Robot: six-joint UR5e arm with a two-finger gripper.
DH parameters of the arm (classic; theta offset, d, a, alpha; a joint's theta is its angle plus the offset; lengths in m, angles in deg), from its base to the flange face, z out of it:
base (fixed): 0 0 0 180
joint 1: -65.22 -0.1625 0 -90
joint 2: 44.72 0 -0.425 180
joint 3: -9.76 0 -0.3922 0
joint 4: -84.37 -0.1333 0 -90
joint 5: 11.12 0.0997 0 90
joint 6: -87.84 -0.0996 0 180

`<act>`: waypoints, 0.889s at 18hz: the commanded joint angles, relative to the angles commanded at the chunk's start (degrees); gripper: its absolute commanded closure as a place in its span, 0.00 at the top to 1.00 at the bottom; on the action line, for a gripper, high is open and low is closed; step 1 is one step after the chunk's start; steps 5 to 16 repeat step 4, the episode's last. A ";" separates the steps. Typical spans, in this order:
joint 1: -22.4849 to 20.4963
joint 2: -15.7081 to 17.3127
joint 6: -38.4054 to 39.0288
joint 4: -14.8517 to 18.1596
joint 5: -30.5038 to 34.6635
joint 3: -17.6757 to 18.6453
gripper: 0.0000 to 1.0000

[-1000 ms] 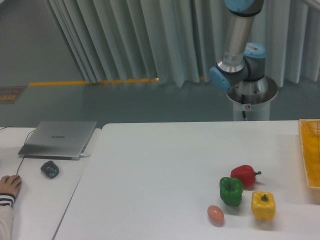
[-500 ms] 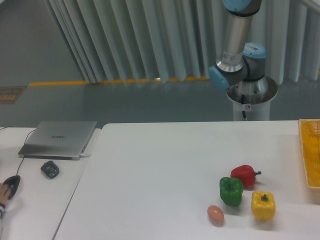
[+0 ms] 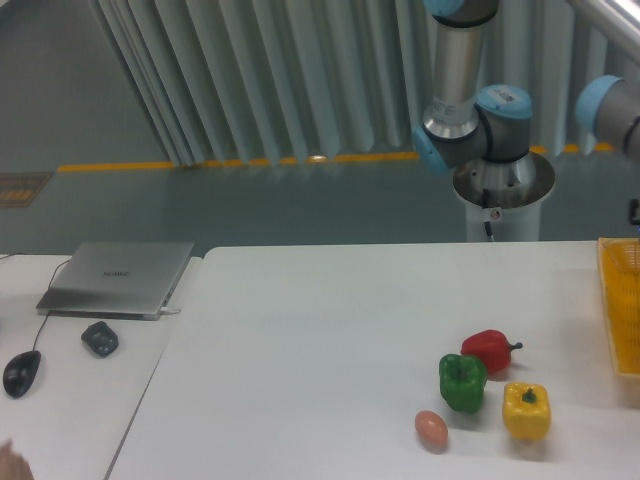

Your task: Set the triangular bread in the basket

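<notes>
Pincer out of frame; only the arm's base (image 3: 503, 185), lower joints (image 3: 470, 125) and a blue-capped elbow (image 3: 610, 108) at the right edge show. Cannot tell whether the pincer is open, closed, or holding anything.

With no pincer in view, places are taken from the visible arm instead. Bread: not visible anywhere in frame, so its location cannot be told. Basket (image 3: 618, 305): only a yellow lattice strip at the right edge of the white table (image 3: 320, 340), in front of and right of the arm's base.

Further in front of the base, towards the camera: red pepper (image 3: 489, 349), green pepper (image 3: 462, 381) just beside it, yellow pepper (image 3: 526, 411) near both, small brownish egg (image 3: 431, 429) close to the green one. Well apart on the far left, on a second table: closed laptop (image 3: 117, 277), a dark small gadget (image 3: 99, 338), a mouse (image 3: 21, 372).

Risks, as judgement:
- Basket sits hard against the frame edge; a release here could land on the rim or outside, unseen.
- If the bread lies off-frame, a grab at the egg or yellow pepper would be the wrong pick.
- A low sweep across the table would knock the pepper cluster or roll the egg.
</notes>
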 joint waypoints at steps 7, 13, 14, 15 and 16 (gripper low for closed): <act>2.64 0.89 2.90 0.44 -0.01 0.09 1.00; 2.64 0.89 2.90 0.44 -0.01 0.09 1.00; 2.64 0.89 2.90 0.44 -0.01 0.09 1.00; 2.64 0.89 2.90 0.44 -0.01 0.09 1.00; 2.64 0.89 2.90 0.44 -0.01 0.09 1.00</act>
